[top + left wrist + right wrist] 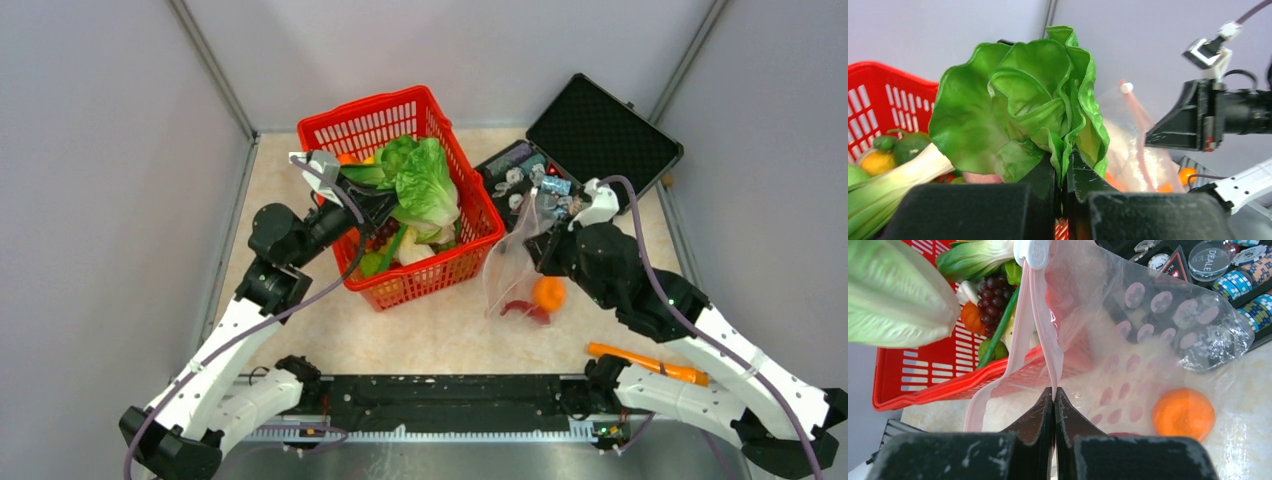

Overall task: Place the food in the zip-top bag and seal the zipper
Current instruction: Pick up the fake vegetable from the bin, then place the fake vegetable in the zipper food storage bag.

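Closest in the left wrist view, the left gripper (1064, 167) is clamped on the lettuce (1013, 100), leaf upright, with the zip-top bag (1135, 150) ahead-right. Right wrist: the right gripper (1054, 396) is pinched on one zipper (1041, 330) lip, mouth parted; an orange (1183, 412) is noted inside. Top: lettuce is held above the red basket (345, 112) — bag to its right.

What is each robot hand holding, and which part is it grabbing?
The left fingers pinch the lettuce by the bottom edge of its leaves. The right fingers pinch the zip-top bag by its zipper, at the mouth.
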Robot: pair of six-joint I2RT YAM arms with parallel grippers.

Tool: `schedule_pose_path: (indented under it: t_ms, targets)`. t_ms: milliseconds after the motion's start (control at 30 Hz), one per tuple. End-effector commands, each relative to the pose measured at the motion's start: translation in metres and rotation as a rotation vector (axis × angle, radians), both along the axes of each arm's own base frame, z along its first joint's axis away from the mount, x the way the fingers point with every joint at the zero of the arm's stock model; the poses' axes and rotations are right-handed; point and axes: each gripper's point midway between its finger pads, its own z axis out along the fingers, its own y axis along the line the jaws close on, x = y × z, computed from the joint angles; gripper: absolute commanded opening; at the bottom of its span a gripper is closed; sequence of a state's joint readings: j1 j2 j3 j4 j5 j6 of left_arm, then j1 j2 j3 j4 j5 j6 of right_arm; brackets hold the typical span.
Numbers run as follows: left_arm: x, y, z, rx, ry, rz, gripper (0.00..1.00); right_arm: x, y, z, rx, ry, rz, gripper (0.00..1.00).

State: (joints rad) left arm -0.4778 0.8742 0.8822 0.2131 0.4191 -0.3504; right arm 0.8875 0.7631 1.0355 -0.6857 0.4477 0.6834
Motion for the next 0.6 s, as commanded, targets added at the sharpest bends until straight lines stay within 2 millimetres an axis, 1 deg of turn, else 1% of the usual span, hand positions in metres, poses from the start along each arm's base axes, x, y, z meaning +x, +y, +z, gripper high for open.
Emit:
schedule_pose_path:
  t_ms: [0, 200, 300, 400, 433, 533, 567]
  targets:
    - [-0.034, -0.007, 0.049, -0.124, -0.122, -0.122, 0.0, 0.008, 0.014, 0.017, 0.085, -0.035, -0.004, 0.0]
    - [-0.071, -0.034, 0.061, -0.157, -0.179, -0.272, 0.0, 0.019, 0.016, 0.023, 0.053, -0.026, -0.041, 0.0]
    - [-0.084, -0.045, 0.061, -0.163, -0.203, -0.307, 0.0, 0.025, 0.017, 0.023, 0.036, -0.014, -0.073, 0.0]
    - [-0.091, -0.046, 0.064, -0.181, -0.213, -0.325, 0.0, 0.03, 0.015, 0.027, 0.055, -0.028, -0.103, 0.0]
    - [-0.089, -0.048, 0.062, -0.185, -0.201, -0.321, 0.0, 0.03, 0.016, 0.03, 0.066, -0.032, -0.103, 0.0]
    - [-0.085, -0.059, 0.05, -0.219, -0.133, -0.301, 0.0, 0.027, 0.023, 0.039, 0.111, -0.041, -0.068, 0.0]
    - [-0.083, -0.06, 0.046, -0.238, -0.122, -0.275, 0.0, 0.025, 0.025, 0.041, 0.128, -0.04, -0.057, 0.0]
